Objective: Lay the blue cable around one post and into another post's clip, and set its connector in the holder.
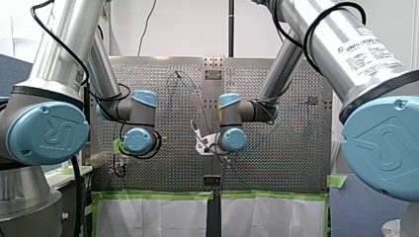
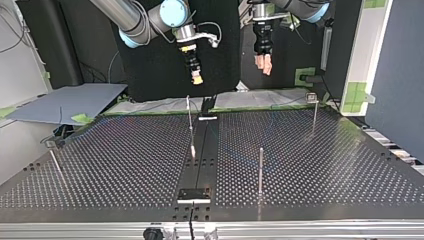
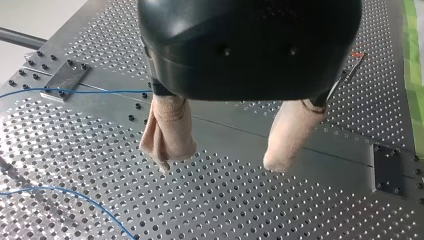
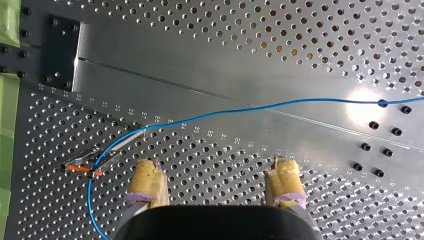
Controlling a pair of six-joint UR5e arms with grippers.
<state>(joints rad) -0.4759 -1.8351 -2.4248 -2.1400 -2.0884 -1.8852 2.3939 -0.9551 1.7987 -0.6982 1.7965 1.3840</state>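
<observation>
A: How do your grippers stand?

B: Both are spread wide and empty. My left gripper [image 3: 219, 162] has beige pads [image 3: 169, 127] with only the perforated table [image 3: 225, 210] showing between them. My right gripper [image 4: 215, 174] has yellow pads [image 4: 147, 181], likewise apart, with nothing held.

A: And seen from across the table?

B: In the top view both hang above the table's far edge. The right one is at twelve o'clock from the thin middle post [image 2: 190, 120], the left one at about two o'clock from it.

A: Where is the blue cable?

B: The blue cable [image 4: 250, 110] lies on the table. In the right wrist view it runs ahead of my fingers across the plain centre strip [image 4: 225, 65], then bends at the orange-marked post [image 4: 82, 169] just beside one yellow pad and passes back alongside the gripper. Whether it sits in that post's clip I cannot tell. In the left wrist view two blue stretches lie off to one side of a beige pad, apart from it.

A: The connector?

B: Too small to make out — nor can I say whether the dark plate [image 4: 62, 50] is the holder.
</observation>
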